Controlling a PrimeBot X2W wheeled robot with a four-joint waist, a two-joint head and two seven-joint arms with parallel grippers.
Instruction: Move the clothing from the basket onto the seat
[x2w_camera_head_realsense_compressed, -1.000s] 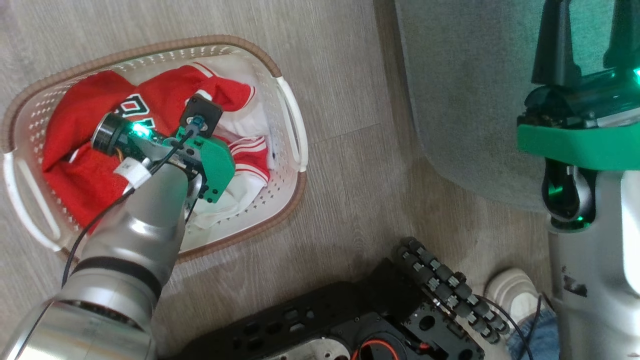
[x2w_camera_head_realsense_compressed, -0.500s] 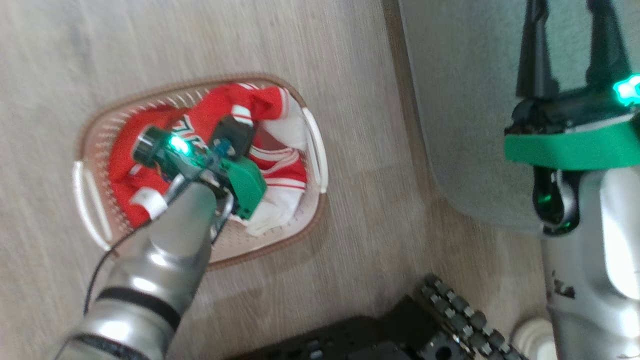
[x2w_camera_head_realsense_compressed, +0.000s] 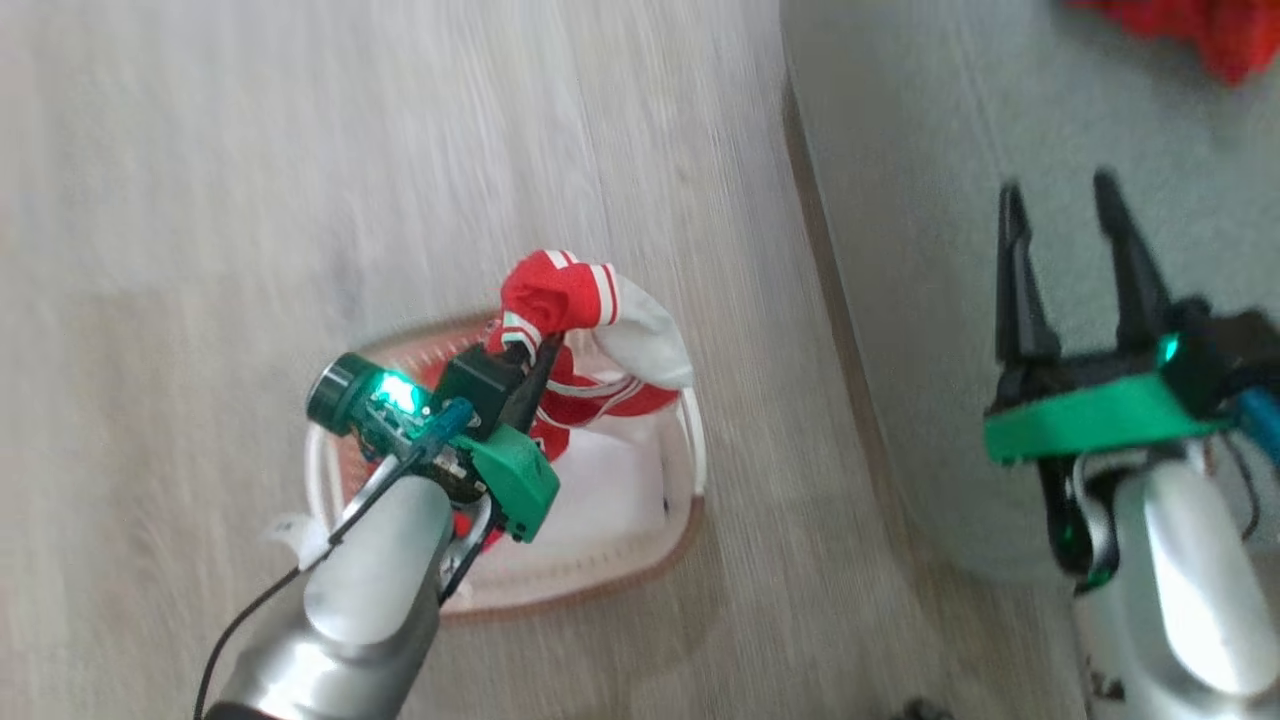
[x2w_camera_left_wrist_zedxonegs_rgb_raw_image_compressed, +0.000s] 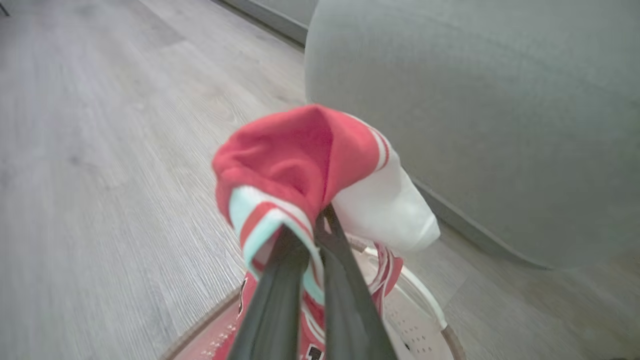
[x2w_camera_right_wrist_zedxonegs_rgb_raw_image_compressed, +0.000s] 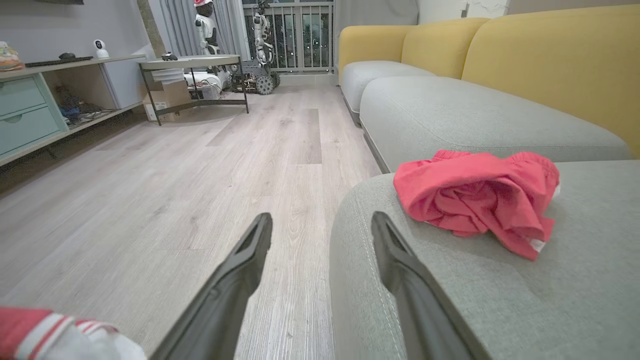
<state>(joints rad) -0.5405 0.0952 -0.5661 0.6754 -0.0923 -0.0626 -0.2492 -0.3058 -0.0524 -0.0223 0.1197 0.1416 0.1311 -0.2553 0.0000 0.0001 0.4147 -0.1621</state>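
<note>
Listing the clothing first, we count two red pieces. Item one: a red jersey (x2w_camera_head_realsense_compressed: 560, 295) with white stripes and a white panel, bunched and raised above the basket (x2w_camera_head_realsense_compressed: 600, 588); its lower folds trail down inside the basket at the end nearer the seat; black-and-white lettering shows low in the left wrist view. Item two: a crumpled red garment (x2w_camera_right_wrist_zedxonegs_rgb_raw_image_compressed: 475, 200), lying on the seat (x2w_camera_head_realsense_compressed: 920, 200), near its rounded front corner and well apart from the basket.

Left gripper (x2w_camera_head_realsense_compressed: 540, 352): clenched on the jersey's striped hem; we see both dark fingers pressed together with the cloth pinched between them and draped over their tips.

Basket: cream, perforated walls, brown rim, standing on the floor (x2w_camera_head_realsense_compressed: 300, 150) just beside the seat's edge; part of its white bottom lies bare by the right wall.

Right gripper (x2w_camera_head_realsense_compressed: 1060, 195): released, fingers spread wide with nothing between them; it hangs over the seat's edge, and in its wrist view we see one finger against the floor and the other against the stitched seam; item two lies beyond it, untouched.

Seat: grey-green cushion, rounded edge; yellow backrests (x2w_camera_right_wrist_zedxonegs_rgb_raw_image_compressed: 550, 60) behind it.

Beyond: pale wood planks; a metal-legged table (x2w_camera_right_wrist_zedxonegs_rgb_raw_image_compressed: 192, 65) at the far end of the room.
</note>
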